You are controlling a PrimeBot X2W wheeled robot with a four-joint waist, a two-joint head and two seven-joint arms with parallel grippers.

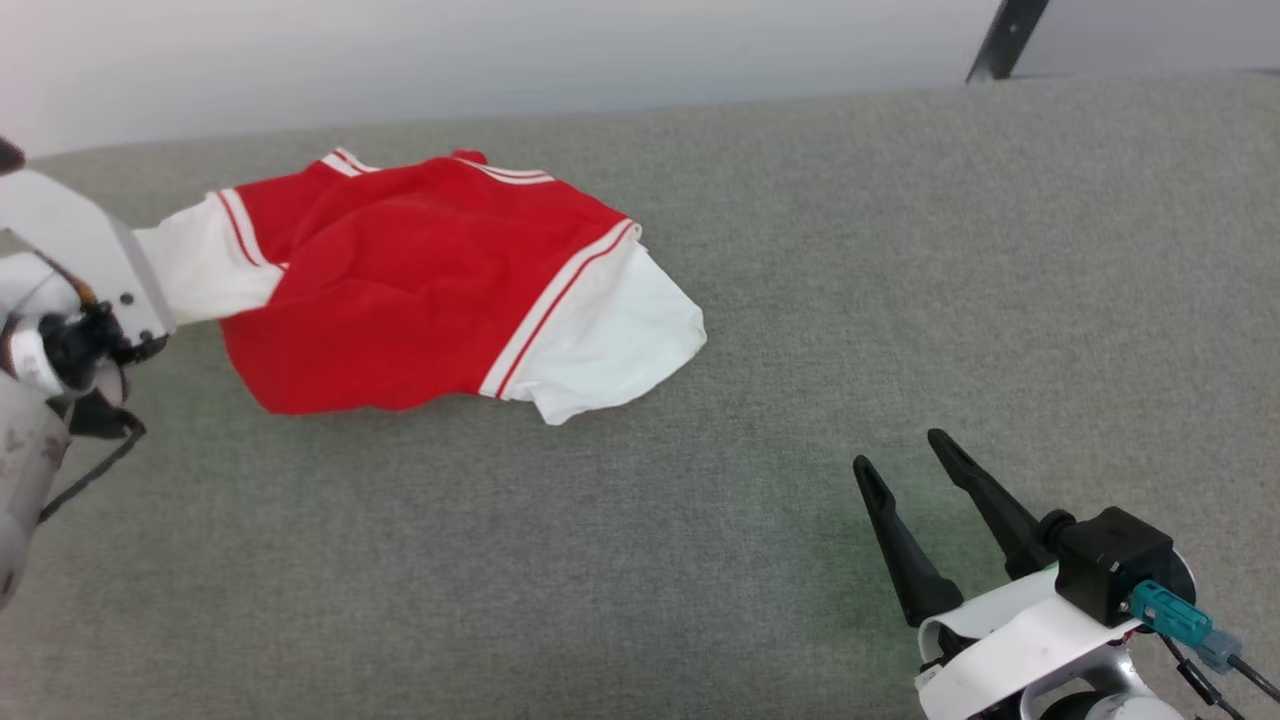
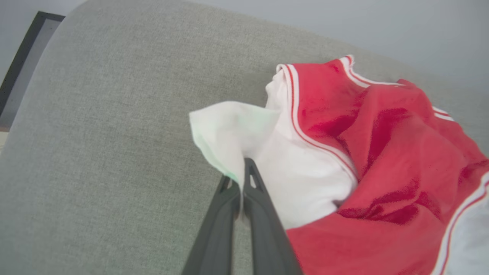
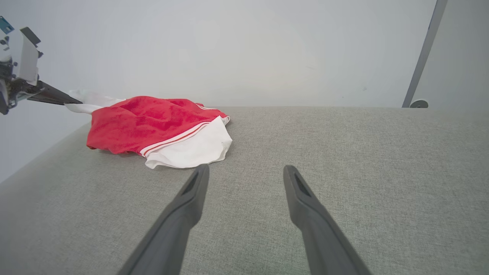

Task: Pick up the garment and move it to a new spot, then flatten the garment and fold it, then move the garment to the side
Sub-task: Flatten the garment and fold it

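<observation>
Garment (image 1: 400, 290) lies crumpled in a soft mound on the grey table (image 1: 850, 250), far left part of it, and the cover there looks like a coarse woven fabric. Body is bright red jersey, smooth and creased into rounded folds, with thin red-and-white stripe trim where each white sleeve joins. No lettering shows from these angles. Near sleeve (image 1: 610, 340) is spread flat on the table, a loose wedge shape with a wavy hem. Far sleeve (image 2: 229, 130) is bunched to a point and pinched by the left gripper (image 2: 242, 173): the two long dark matte fingers are pressed together with the white cloth caught between their tips. In the right wrist view that sleeve is drawn up off the table toward the tips, while the red body rests on the surface. In the head view the left arm's pale wrist housing (image 1: 90, 260) covers the fingers. Right gripper (image 1: 900, 450) is spread wide and holds nothing, its tapered black fingers pointing across bare table, well apart from the garment, near the lower right. Pale plain wall behind; a dark slanted post (image 1: 1005, 40) stands at the far right edge.
</observation>
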